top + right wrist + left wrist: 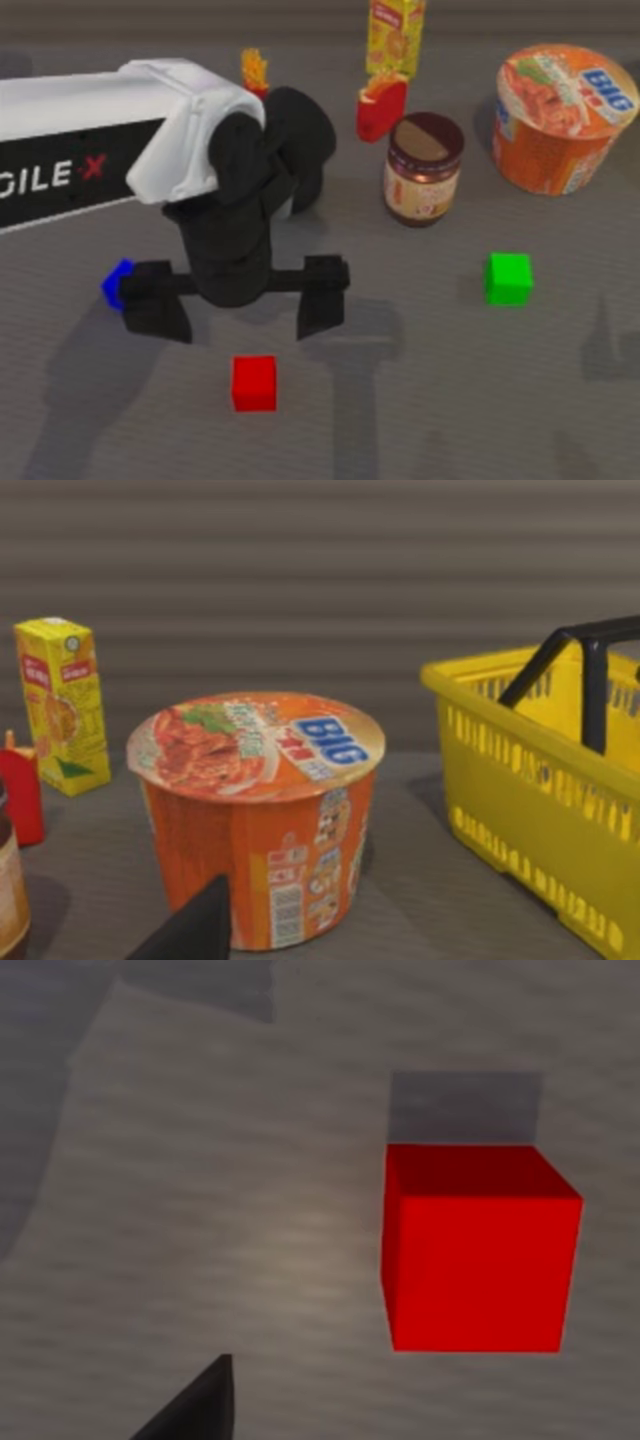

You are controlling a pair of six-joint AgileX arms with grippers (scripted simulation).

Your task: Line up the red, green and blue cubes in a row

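Note:
The red cube (254,383) sits on the grey table toward the front, just ahead of my left gripper (238,298). That gripper hangs open wide above the table, with nothing between its fingers. The red cube (480,1250) fills the left wrist view, off to one side of a dark finger (195,1405). The blue cube (117,283) lies at the left, partly hidden behind the gripper's left finger. Far to the right rests the green cube (509,278). My right gripper (290,945) is outside the top view; one finger (200,925) shows, held open.
At the back stand a brown jar (423,168), a red fries carton (381,105), a yellow juice box (394,35) and a big orange noodle cup (565,115). Another fries carton (254,72) peeks out behind the left arm. A yellow basket (560,780) stands beside the cup.

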